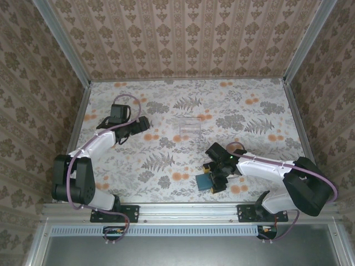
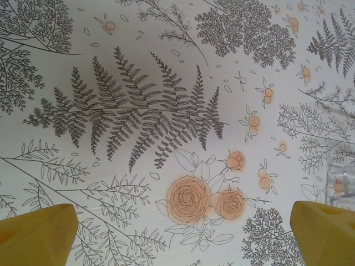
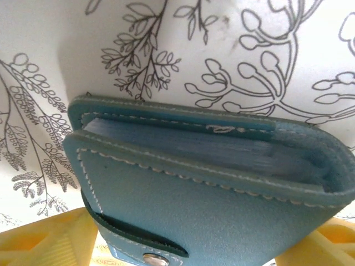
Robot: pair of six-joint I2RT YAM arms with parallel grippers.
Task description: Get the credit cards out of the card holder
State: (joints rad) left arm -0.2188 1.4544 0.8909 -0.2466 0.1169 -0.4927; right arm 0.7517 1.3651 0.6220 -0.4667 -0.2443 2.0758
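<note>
The card holder [image 3: 211, 210] is a teal wallet, folded, with its snap tab done up. It sits tilted between the yellow fingers [image 3: 50, 238] of my right gripper [image 3: 186, 244], which are closing on its two sides. Pale edges of the credit cards [image 3: 194, 147] show between its covers; no card is outside. From above, the card holder [image 1: 203, 181] is near the table's front, at the tip of my right gripper [image 1: 213, 180]. My left gripper [image 1: 145, 123] hovers open at the far left over bare cloth, and its own view has the left gripper [image 2: 183, 233] with nothing between the fingers.
A small clear plastic box [image 1: 188, 125] stands mid-table; its corner [image 2: 341, 180] shows beside my left gripper's right finger. A cable loops over the right arm's wrist. Papered walls close the table [image 1: 266, 111] on three sides.
</note>
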